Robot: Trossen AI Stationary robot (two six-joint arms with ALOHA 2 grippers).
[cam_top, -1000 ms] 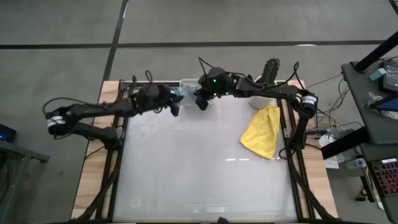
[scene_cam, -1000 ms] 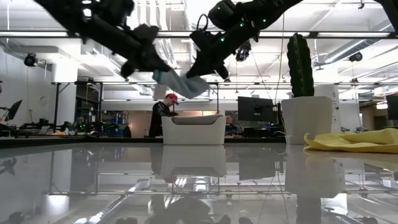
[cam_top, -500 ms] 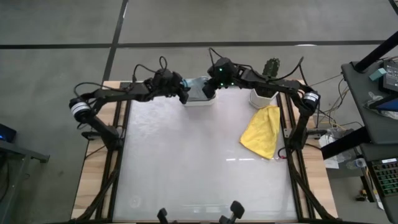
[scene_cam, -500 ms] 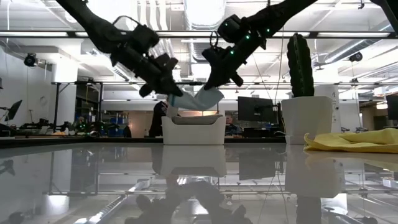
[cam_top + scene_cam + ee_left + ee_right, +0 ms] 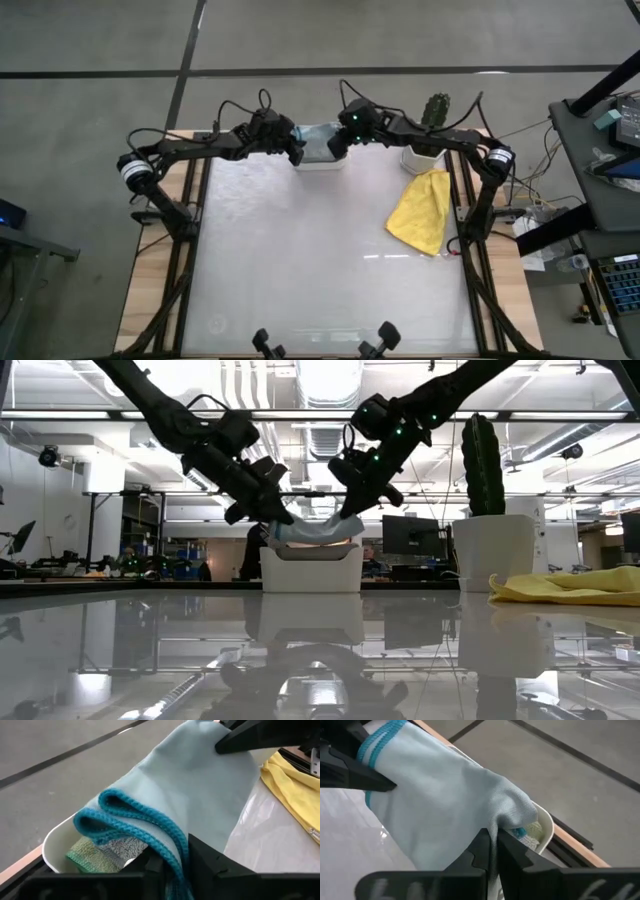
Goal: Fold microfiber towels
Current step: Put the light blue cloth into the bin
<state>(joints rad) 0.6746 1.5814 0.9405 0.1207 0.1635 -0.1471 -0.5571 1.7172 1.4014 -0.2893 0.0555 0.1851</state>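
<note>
Together above the white tub (image 5: 318, 160), upper centre: left gripper (image 5: 295, 152) and right gripper (image 5: 338, 147) both pinching the pale blue-grey towel (image 5: 318, 140); left grip perhaps loosening; tub contents mostly hidden.

The glossy white tabletop (image 5: 320, 270) carries a white tub (image 5: 311, 568) at its far edge, a potted cactus (image 5: 483, 510) beside it, and a crumpled yellow towel (image 5: 422, 210) near the right side.

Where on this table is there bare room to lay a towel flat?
The whole middle and near side of the table, left of the yellow towel, is bare. The far edge is crowded: white tub, plant pot, both arms holding the pale blue towel.
</note>
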